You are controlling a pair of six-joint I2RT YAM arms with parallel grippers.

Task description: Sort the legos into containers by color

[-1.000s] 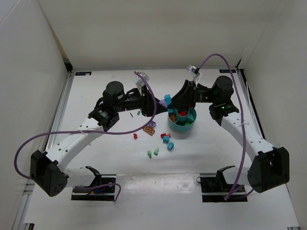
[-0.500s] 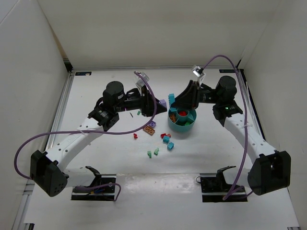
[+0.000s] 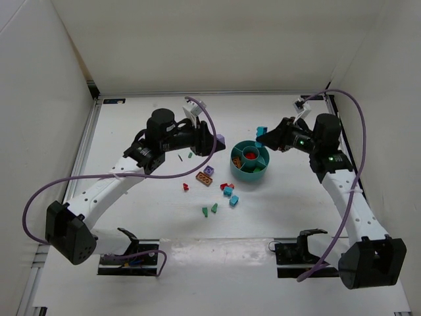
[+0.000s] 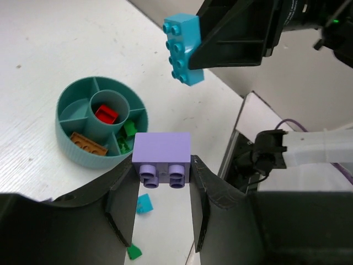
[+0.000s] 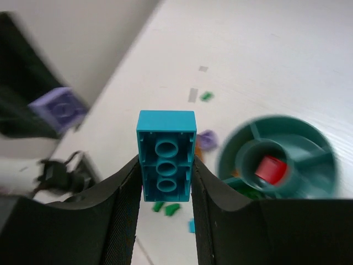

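Purple lego (image 4: 161,157), teal lego (image 5: 166,154) gripped; others (image 3: 228,191) beside bowl (image 3: 248,175)

Raised and reaching inward, the left pincer (image 4: 161,186) clamps a purple brick (image 4: 161,153), the right pincer (image 5: 165,179) a teal brick (image 5: 166,135).

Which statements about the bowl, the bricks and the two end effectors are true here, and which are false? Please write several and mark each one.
1. The left end effector grips a purple brick. True.
2. The right end effector is empty. False: it grips a teal brick.
3. The central cup of the bowl holds a red brick. True.
4. Every brick is already inside the bowl. False: several loose bricks lie on the table near it, on the side toward the arm bases.
5. An orange brick lies in an outer compartment of the bowl. True.
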